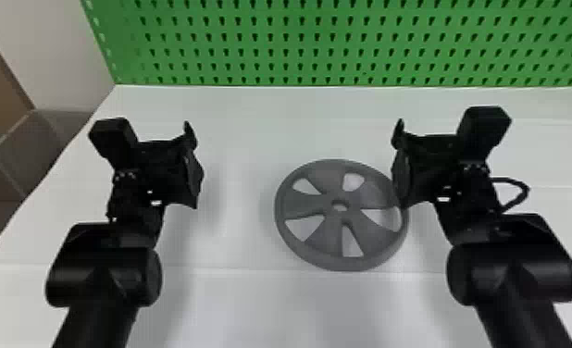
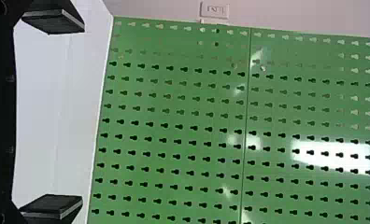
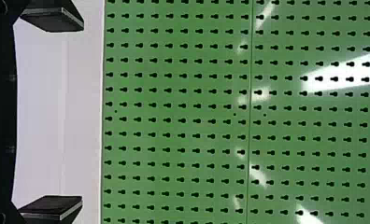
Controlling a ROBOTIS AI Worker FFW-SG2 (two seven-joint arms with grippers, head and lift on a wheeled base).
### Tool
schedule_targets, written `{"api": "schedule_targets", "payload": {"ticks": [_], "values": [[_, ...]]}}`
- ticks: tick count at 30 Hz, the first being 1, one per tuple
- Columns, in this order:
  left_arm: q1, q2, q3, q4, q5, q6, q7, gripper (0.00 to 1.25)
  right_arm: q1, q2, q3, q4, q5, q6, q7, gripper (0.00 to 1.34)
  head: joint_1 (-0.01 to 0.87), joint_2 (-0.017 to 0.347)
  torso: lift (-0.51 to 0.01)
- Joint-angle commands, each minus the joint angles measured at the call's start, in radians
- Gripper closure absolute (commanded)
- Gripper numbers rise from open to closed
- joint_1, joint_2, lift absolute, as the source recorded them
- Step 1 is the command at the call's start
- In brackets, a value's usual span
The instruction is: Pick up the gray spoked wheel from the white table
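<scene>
We find the gray spoked wheel (image 1: pixel 315 206) lying flat on the white table (image 1: pixel 243 305), ungripped. The right gripper (image 3: pixel 52 112), fingers spread and empty, stands toward the wheel's two o'clock; it does not touch the rim. The left gripper (image 2: pixel 52 112), likewise spread and empty, sits well apart, toward ten. We advise angling the right fingers down, straddling the rim at three o'clock through the spoke opening, closing squarely, then lifting slowly, watching for tilt.
</scene>
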Motion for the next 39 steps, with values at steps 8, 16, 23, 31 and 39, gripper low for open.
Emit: {"api": "schedule_targets", "payload": {"ticks": [8, 16, 23, 31, 39], "values": [[0.057, -0.026, 0.026, -0.025, -0.054, -0.046, 0.081, 0.00, 0.086, 0.014, -0.186, -0.092, 0.003, 0.026, 0.124, 0.00, 0.778, 0.072, -0.097], [0.055, -0.029, 0.025, -0.018, -0.037, -0.060, 0.087, 0.00, 0.087, 0.026, -0.195, -0.094, 0.023, 0.021, 0.123, 0.00, 0.776, 0.072, -0.097], [0.055, -0.028, 0.025, -0.018, -0.034, -0.051, 0.087, 0.02, 0.080, 0.021, -0.175, -0.178, 0.075, 0.199, 0.121, 0.03, 0.778, 0.072, -0.097], [0.055, -0.028, 0.020, -0.018, -0.040, -0.041, 0.087, 0.13, 0.021, -0.005, -0.137, -0.252, 0.063, 0.479, 0.123, 0.10, 0.778, 0.072, -0.097], [0.055, -0.026, 0.018, -0.020, -0.043, -0.038, 0.074, 0.14, -0.077, -0.041, -0.104, -0.275, -0.012, 0.785, 0.123, 0.10, 0.778, 0.072, -0.097]]}}
